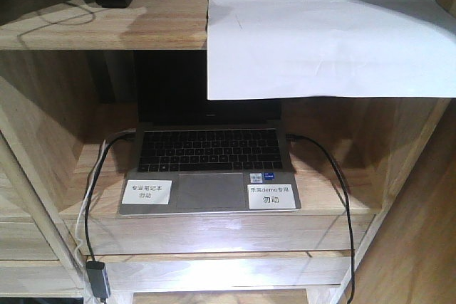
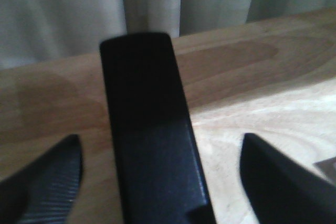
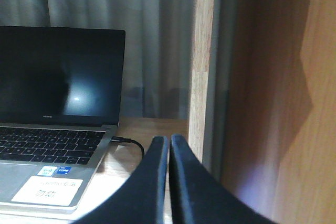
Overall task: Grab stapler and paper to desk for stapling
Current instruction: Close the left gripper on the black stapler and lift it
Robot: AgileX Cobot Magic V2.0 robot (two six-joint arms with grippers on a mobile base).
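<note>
Near, the right gripper [image 3: 169,141] sits pinched shut and empty beside the laptop [image 1: 214,154]. Farther, at the left of the shelf top [image 1: 164,19], the left gripper [image 2: 160,140] straddles the stapler [image 2: 149,108], jaws wide; closing on it likely comes next. The paper [image 1: 320,33] lies to the right.

From the front: looks head-on and slightly down at the light-wood shelf unit [image 1: 43,105] from close by, centred on the open silver-grey laptop [image 1: 210,176]. From the left wrist: sits low and very near over the top board, far left, sighting along the small black oblong stapler [image 2: 149,129] toward pale grey curtains [image 2: 58,14]; shares that stapler with the front view. From the right wrist: sits low in front of the laptop's compartment, right of it, facing far; shares the laptop with the front view.
</note>
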